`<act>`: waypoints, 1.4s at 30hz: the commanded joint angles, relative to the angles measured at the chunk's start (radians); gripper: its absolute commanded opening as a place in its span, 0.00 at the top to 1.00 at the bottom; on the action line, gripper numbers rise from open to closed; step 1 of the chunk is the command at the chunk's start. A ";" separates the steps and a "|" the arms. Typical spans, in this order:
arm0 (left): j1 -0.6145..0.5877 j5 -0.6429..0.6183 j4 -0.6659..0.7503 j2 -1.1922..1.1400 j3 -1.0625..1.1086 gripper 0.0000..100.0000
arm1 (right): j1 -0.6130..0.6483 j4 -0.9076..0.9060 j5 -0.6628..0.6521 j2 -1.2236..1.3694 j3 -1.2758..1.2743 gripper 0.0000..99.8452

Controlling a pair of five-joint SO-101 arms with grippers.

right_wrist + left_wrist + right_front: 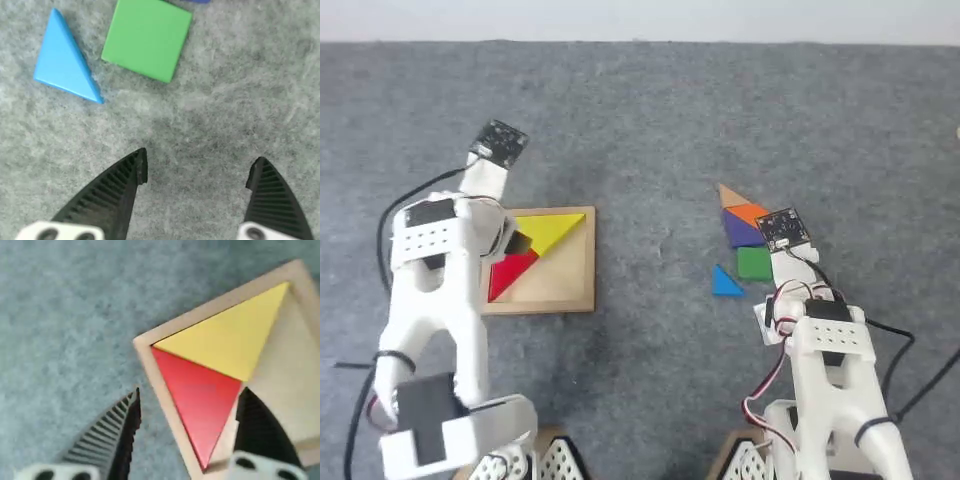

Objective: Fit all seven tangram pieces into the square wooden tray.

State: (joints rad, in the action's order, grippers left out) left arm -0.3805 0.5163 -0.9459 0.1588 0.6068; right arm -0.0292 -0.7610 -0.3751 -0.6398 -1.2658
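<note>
Wooden sq tray (566, 276): yellow tri (554, 229), red tri (510, 273); fuzzy mat (650, 120).

- Bright, even light lies over the grey desk (650, 120) in the high view. Shadows sit soft and close under things, so it falls from above.
- A faint dark patch spreads on the desk just off the tray's (590, 262) near edge.
- Ahead of my right pincer (200, 160), a soft shadow dims the felt.
- The blue triangle (64, 60) throws a thin dark line along one edge.
- The yellow piece (230, 340) and red piece (197, 390) are lit flat and matte.
- Pale light catches the ribs of my left pincer (191, 405).
</note>
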 commanded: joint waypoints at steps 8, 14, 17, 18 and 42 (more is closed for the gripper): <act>-0.295 0.086 0.095 -0.101 -0.048 0.71 | -0.007 0.016 -0.012 -0.024 0.005 0.68; -0.281 0.115 0.152 -0.180 0.005 0.71 | -0.008 0.016 -0.014 -0.024 0.005 0.68; -0.242 0.115 0.186 -0.196 0.051 0.71 | -0.008 0.016 -0.014 -0.024 0.005 0.68; -0.224 0.114 0.186 -0.196 0.064 0.71 | -0.008 0.016 -0.014 -0.024 0.005 0.68; -0.038 -0.005 0.112 -0.218 -0.107 0.71 | -0.007 0.016 -0.012 -0.024 0.005 0.68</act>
State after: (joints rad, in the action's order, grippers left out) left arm -0.4143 0.5286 -0.8002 -0.0591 0.5900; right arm -0.0292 -0.7610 -0.3751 -0.6398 -1.2658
